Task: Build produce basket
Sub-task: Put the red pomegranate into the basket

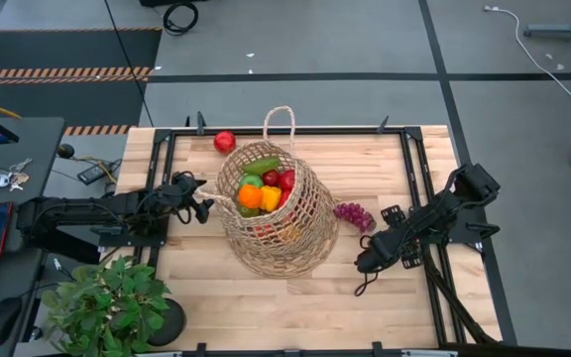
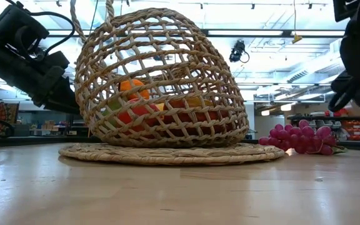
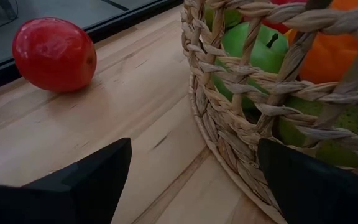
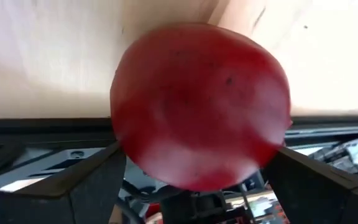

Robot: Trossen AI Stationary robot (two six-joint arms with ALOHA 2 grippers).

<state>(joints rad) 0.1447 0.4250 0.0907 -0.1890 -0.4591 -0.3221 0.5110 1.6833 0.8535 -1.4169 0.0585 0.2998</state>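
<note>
The tan wicker basket [image 1: 278, 218] [image 2: 161, 81] stands mid-table, its mouth tipped toward the far left, with green, orange, yellow and red produce [image 1: 264, 186] inside. A red fruit [image 1: 225, 142] [image 3: 55, 54] lies on the table behind it. Purple grapes [image 1: 354, 214] [image 2: 302, 139] lie on the table to its right. My left gripper [image 1: 204, 203] [image 3: 194, 180] is open at the basket's left side, with the woven wall [image 3: 241, 106] close beside one finger. My right gripper [image 1: 365, 263] [image 4: 201, 155] is open and slants down with its fingers on either side of another red fruit [image 4: 201, 106]. My right gripper has the red fruit filling the gap between its two fingertips [image 4: 114, 165]. I cannot tell whether they touch it, or whether the fruit rests on the table. My left gripper has one finger [image 3: 303, 186] against the picture of the basket's lower wall; touch cannot be told.
Black rails [image 1: 430, 248] frame the wooden table top. A leafy potted plant [image 1: 107, 302] stands at the near left corner. Bare wood lies in front of the basket and along the near edge [image 1: 295, 307].
</note>
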